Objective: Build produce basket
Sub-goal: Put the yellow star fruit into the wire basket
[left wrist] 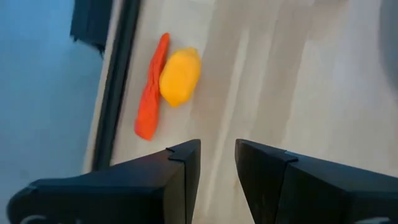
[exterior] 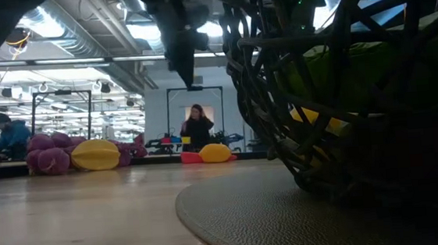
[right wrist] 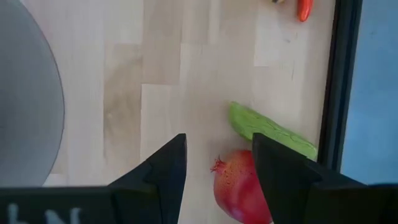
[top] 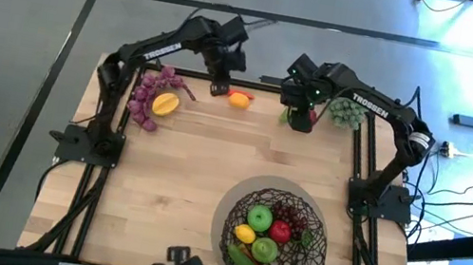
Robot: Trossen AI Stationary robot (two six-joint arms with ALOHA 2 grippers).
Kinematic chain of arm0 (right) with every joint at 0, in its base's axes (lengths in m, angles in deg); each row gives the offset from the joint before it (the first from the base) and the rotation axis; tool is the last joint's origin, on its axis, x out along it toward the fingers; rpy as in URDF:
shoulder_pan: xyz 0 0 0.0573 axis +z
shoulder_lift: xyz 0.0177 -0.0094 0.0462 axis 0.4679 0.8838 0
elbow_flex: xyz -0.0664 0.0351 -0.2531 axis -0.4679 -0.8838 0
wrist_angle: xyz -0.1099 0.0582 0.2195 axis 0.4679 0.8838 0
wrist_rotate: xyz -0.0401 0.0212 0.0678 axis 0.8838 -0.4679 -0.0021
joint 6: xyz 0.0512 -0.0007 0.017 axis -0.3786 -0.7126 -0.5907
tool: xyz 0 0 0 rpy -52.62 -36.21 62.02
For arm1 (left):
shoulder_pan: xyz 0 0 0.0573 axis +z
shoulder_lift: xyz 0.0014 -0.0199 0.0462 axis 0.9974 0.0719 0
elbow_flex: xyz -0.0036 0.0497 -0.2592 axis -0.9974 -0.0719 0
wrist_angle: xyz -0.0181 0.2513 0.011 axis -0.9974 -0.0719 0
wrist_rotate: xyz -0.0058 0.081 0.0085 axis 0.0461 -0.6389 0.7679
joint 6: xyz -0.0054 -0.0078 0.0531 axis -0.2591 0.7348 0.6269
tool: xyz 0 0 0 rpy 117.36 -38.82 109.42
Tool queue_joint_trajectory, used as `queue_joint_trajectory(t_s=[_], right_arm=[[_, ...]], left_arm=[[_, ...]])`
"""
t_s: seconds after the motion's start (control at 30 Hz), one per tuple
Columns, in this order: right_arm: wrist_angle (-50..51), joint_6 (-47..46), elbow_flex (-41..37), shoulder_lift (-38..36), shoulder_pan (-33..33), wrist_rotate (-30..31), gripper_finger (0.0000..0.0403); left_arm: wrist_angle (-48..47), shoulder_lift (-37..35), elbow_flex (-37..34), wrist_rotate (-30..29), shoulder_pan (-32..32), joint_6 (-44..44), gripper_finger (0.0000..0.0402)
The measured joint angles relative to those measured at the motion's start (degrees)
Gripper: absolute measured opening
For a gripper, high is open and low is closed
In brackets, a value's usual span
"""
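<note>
The basket (top: 273,238) of dark woven twigs stands on a grey round mat (top: 233,199) at the near right. It holds apples, a lemon, a cucumber and red grapes. My left gripper (left wrist: 217,167) hangs open above the far edge, just left of a yellow lemon (left wrist: 180,76) and an orange-red carrot (left wrist: 150,93) that lie side by side. At the far right my right gripper (right wrist: 217,167) is open above a red pomegranate (right wrist: 239,190) and a green vegetable (right wrist: 270,130), both on the table.
Purple grapes (top: 146,98) and a yellow fruit (top: 165,103) lie at the far left. Green grapes (top: 348,113) sit at the far right corner. A black frame rail (right wrist: 339,81) runs along the far edge. Bare wood spreads across the middle. A person (exterior: 197,128) stands in the room behind.
</note>
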Motion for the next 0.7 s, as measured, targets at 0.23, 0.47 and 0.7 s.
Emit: queue_joint_trajectory(t_s=[0.23,0.47,0.7], right_arm=[[-0.1,-0.7,0.0,0.0,0.0,0.1,0.0177],[-0.1,2.9,0.0,0.0,0.0,0.0,0.0177],[0.1,2.0,0.0,0.0,0.0,0.0,0.0177]], left_arm=[[3.1,5.5,0.0,-0.3,-0.9,12.6,0.0090],[6.5,10.6,0.0,-0.2,-1.7,22.8,0.0090],[2.5,13.0,0.0,-0.4,0.5,9.2,0.0090]])
